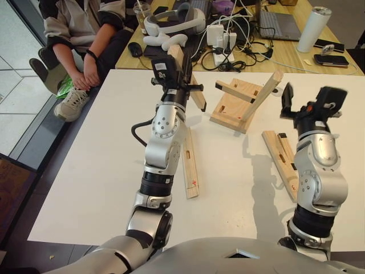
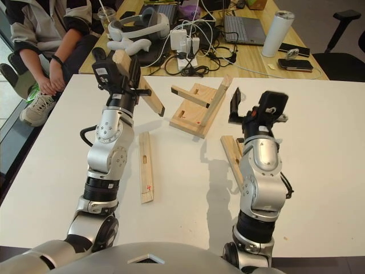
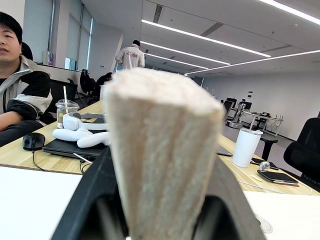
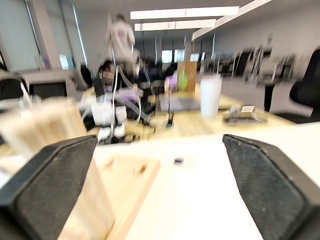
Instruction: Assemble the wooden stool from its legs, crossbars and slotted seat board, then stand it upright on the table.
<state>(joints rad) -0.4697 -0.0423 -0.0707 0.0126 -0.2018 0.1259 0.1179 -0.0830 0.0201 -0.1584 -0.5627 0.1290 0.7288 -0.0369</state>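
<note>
seat board point(image 1: 228, 114) lies flat, a tilted leg point(image 1: 268, 88) and crossbar point(image 1: 235, 91) attached.

A wooden desk point(image 1: 285, 54) holds a white headset point(image 1: 177, 21), laptop point(image 1: 279, 25), tumbler point(image 1: 314, 28), phone point(image 1: 331, 59) and mouse point(image 1: 135, 49).

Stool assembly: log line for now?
left gripper: shut on wooden piece | right gripper: open, empty | seat board: on table, leg fitted | loose pieces: three on table

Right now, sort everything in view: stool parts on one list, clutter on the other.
Job: held leg; seat board with fitted leg; left loose leg; right loose leg; loose crossbar.

Clutter: headset, mouse, chargers, laptop, tumbler, phone.
</note>
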